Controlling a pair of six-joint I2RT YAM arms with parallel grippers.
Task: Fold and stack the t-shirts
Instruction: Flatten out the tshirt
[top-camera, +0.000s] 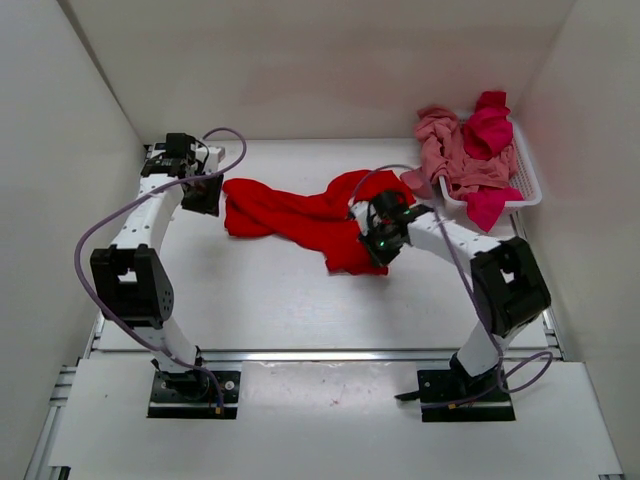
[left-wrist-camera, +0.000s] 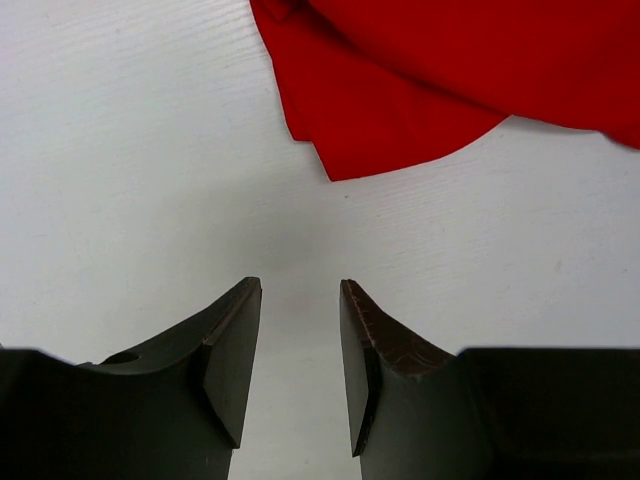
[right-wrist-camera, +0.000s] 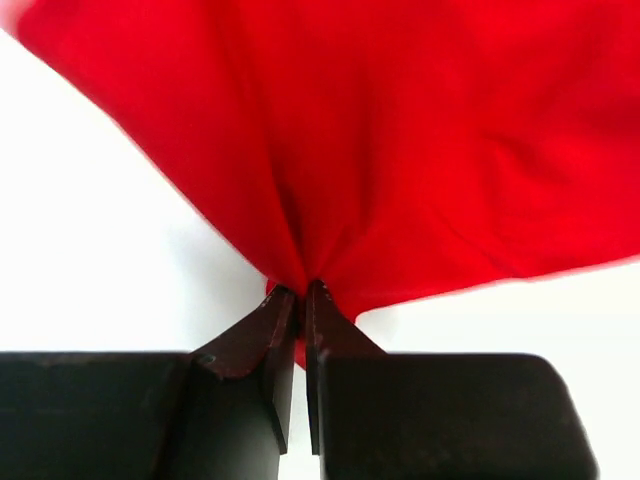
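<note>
Red t-shirt (top-camera: 290, 215) crumpled, right jaws pinching it, pink shirts (top-camera: 450, 160) in basket (top-camera: 528, 178) behind

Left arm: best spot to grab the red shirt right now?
Probably the pointed corner at the left end of the red shirt, lying flat on the table just ahead of the open left gripper. Come in low from that end; the right gripper pinches the shirt's right part.
</note>
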